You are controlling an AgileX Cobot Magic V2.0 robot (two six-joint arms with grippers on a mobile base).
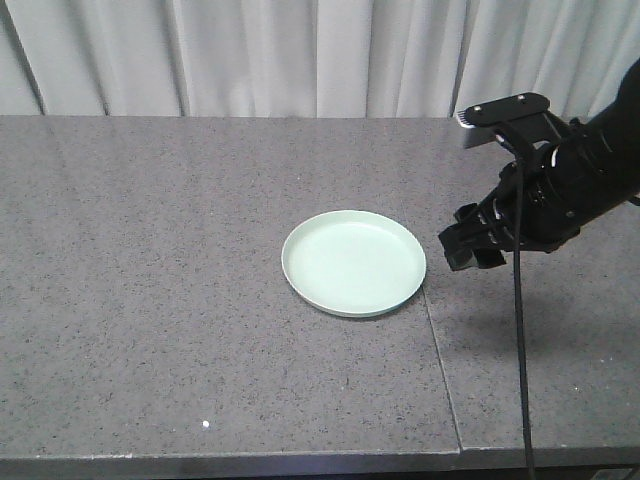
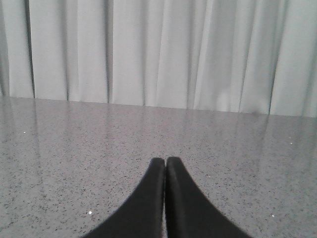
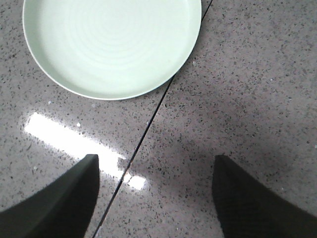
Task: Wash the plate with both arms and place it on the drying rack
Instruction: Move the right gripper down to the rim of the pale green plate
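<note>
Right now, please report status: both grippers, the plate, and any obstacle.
Left gripper shut, empty. Right gripper open, hovering beside the mint-green plate. Plate flat on the countertop, untouched. Nothing in the way; drying rack not in view.

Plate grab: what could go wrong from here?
1. The plate lies flat, rim low: the open right claw, beside it, may just push it along the counter.
2. The claw could catch the seam by the plate's edge.
3. The left claw is shut, plate out of its view: no steadying yet.
</note>
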